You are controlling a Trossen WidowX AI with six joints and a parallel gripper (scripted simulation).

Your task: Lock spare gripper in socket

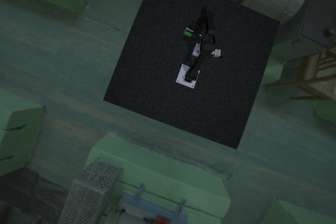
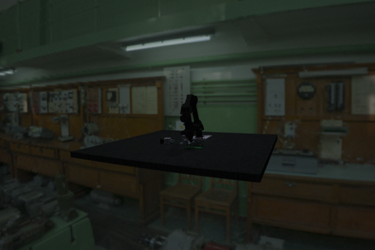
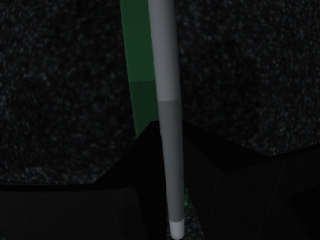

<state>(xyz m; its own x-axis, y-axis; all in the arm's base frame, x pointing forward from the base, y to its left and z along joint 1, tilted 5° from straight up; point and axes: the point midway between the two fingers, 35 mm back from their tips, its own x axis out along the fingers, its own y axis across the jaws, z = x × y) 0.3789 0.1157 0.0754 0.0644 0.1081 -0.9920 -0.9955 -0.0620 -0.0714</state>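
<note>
In the wrist view my gripper (image 3: pixel 165 128) is shut on the lock pin (image 3: pixel 166 94), a long grey rod with a white tip that runs up between the dark fingers and out of the top of the view. The green mount (image 3: pixel 140 74) lies behind and just left of the pin. From above, the mount (image 1: pixel 187 33) is a small green block with a red mark, just left of my wrist (image 1: pixel 200 30). The spare gripper (image 1: pixel 217 52), a small light grey piece, lies on the mat to the right of the arm. It also shows in the side view (image 2: pixel 166 141).
The arm stands on a white base plate near the middle of a black mat (image 1: pixel 189 61). Green machine blocks and workshop benches lie beyond the mat edges.
</note>
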